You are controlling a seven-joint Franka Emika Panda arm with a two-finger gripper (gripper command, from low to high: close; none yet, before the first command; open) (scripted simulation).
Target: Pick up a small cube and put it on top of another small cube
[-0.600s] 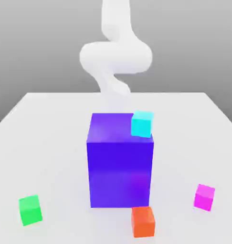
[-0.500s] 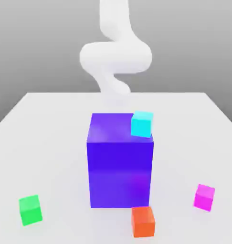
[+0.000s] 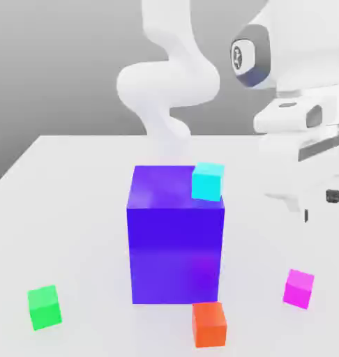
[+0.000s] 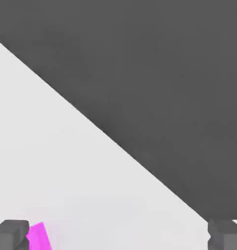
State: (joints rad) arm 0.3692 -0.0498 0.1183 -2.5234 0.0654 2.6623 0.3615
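Note:
The small magenta cube [image 3: 298, 288] lies on the white table at the exterior view's right, near the front. In the hand view a corner of the magenta cube [image 4: 38, 237] shows beside one fingertip. The small orange-red cube [image 3: 209, 323] sits at the front, just before the big purple-blue block [image 3: 176, 237]. My gripper [image 3: 320, 208] hangs well above the magenta cube, slightly to its right. In the hand view the gripper [image 4: 118, 237] stands open, its dark fingertips [image 4: 10, 234] wide apart with nothing between them.
A small cyan cube [image 3: 207, 182] rests on the big block's top right corner. A small green cube [image 3: 44, 307] lies at the front left. The white table [image 3: 74, 209] ends in an edge close to the magenta cube, seen as a diagonal table edge [image 4: 115, 139].
The hand and forearm have swung into the exterior view at the upper right, above the magenta cube. None of the cubes has moved.

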